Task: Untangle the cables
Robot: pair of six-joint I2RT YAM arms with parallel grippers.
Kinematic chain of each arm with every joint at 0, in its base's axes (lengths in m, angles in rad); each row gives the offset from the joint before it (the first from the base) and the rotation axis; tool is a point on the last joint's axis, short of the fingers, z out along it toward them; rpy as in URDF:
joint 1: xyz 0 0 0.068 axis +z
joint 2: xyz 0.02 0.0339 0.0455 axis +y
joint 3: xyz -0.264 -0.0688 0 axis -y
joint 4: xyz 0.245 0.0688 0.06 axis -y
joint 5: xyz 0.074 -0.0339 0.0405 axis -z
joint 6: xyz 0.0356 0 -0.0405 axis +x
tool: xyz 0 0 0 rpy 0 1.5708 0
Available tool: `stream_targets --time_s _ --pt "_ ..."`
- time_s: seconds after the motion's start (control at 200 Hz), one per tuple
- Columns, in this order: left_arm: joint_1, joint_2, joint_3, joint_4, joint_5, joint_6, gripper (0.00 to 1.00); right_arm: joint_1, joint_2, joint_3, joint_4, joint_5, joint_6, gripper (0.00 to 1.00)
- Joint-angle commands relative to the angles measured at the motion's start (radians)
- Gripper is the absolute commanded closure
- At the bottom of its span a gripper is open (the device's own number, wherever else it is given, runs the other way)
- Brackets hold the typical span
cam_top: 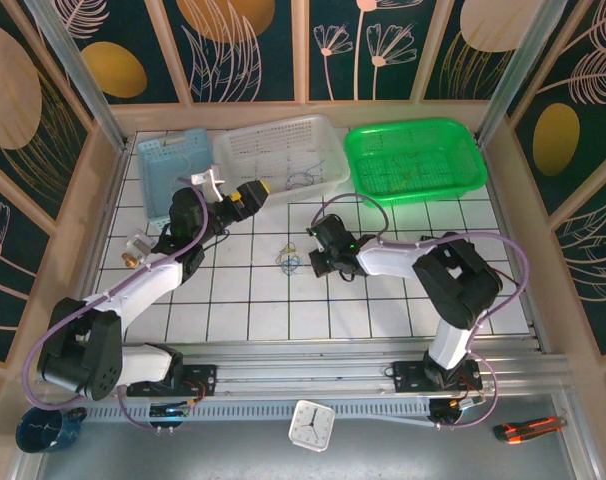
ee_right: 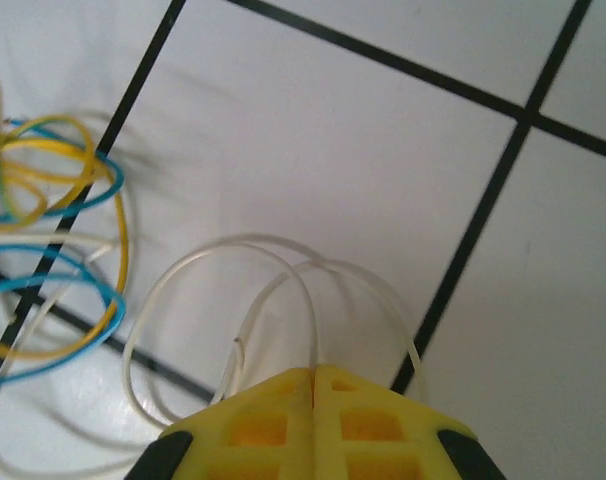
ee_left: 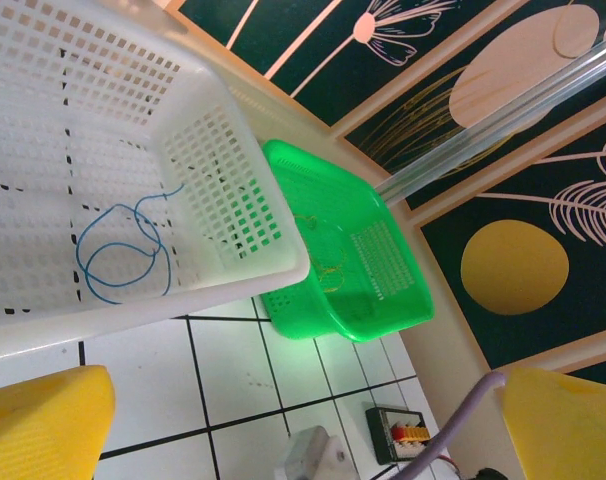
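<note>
The right gripper (ee_right: 313, 376) has its yellow jaws pressed together on the table (cam_top: 383, 300), pinching a white wire (ee_right: 238, 240) whose loops spring out from the seam. How far the strand runs inside the grip is hidden. Just left of it lie the rest of the cables (ee_right: 53, 200), blue, yellow and white curls crossing one another and cut off at the edge of the wrist view. From above the clump (cam_top: 289, 259) is tiny, mid-table, and its strands cannot be told apart. The left gripper (ee_left: 303, 385) hangs near the white basket (ee_left: 213, 170) with its jaws wide apart and holding nothing, only their tips showing in the corners. A single blue wire (ee_left: 79, 258) lies inside that basket, and the green basket (ee_left: 383, 270) stands beside it.
</note>
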Motion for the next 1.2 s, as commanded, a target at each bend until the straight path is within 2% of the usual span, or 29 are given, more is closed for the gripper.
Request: stream_targets --time_s 0.0,0.255,0.881,0.986,1.036,1.196 --pt "-0.005 -0.001 0.005 0.04 0.006 -0.012 0.01 -0.009 -0.109 -0.023 -0.028 -0.016 0.022 1.0" --pt "-0.005 -0.001 0.005 0.044 0.017 -0.013 0.01 -0.025 -0.231 -0.043 -0.031 -0.033 0.061 1.0" --pt "-0.017 0.038 -0.029 0.106 0.113 0.013 0.01 -0.216 -0.5 -0.066 0.123 -0.402 0.263 1.0" --pt "-0.039 0.049 -0.027 0.14 0.143 0.007 0.01 -0.216 -0.511 -0.075 0.149 -0.442 0.289 1.0" --pt "-0.057 0.054 -0.018 0.144 0.151 0.009 0.01 -0.246 -0.511 -0.075 0.153 -0.444 0.293 1.0" --pt "-0.124 0.068 -0.009 0.171 0.126 -0.011 0.03 -0.25 -0.503 -0.083 0.172 -0.436 0.305 1.0"
